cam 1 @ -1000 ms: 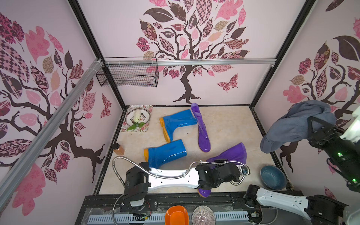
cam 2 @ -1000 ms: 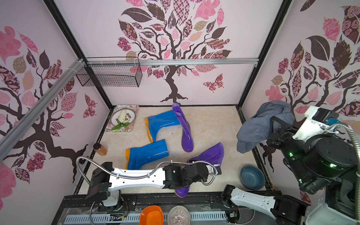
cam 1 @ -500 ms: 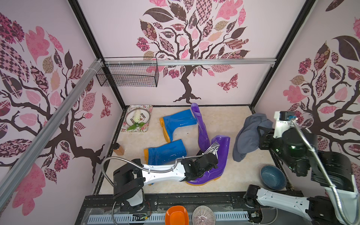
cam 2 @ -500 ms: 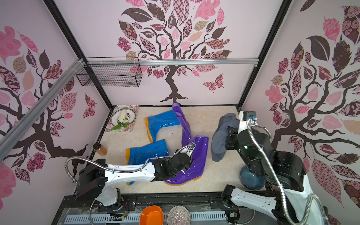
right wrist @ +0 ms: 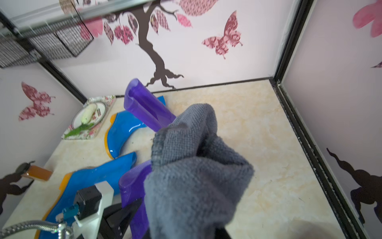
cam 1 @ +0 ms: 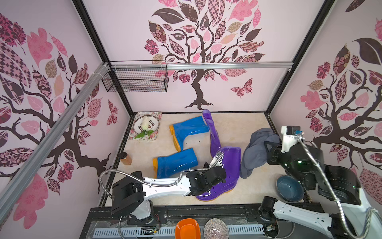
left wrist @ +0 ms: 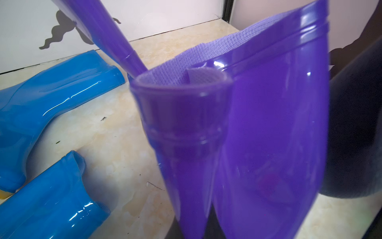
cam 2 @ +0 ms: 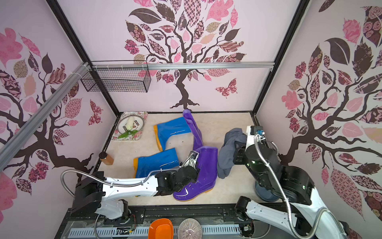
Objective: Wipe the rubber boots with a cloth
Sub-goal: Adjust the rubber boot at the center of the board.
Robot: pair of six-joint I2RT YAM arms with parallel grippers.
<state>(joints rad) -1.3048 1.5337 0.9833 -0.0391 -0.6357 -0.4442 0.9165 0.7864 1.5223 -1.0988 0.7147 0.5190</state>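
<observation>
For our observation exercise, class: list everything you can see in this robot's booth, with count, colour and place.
blue boots: 2, blue, orange soles; lying mid-floor
purple boots: 2, purple; one upright near front, one beside far blue boot
cloth: 1, grey; hanging beside upright boot
tray: 1, floral; far left corner
plate: 1, white; on tray
vegetable: 1, white, green leaves; on plate
bottle: 1, amber; left edge
bowl: 1, blue-grey; near right corner
basket: 1, black wire; hung high, far left
orange bowl: 1, orange; front ledge
ribbed dish: 1, pale; front ledge
left fingers: shut on upright boot
right fingers: shut on cloth
</observation>
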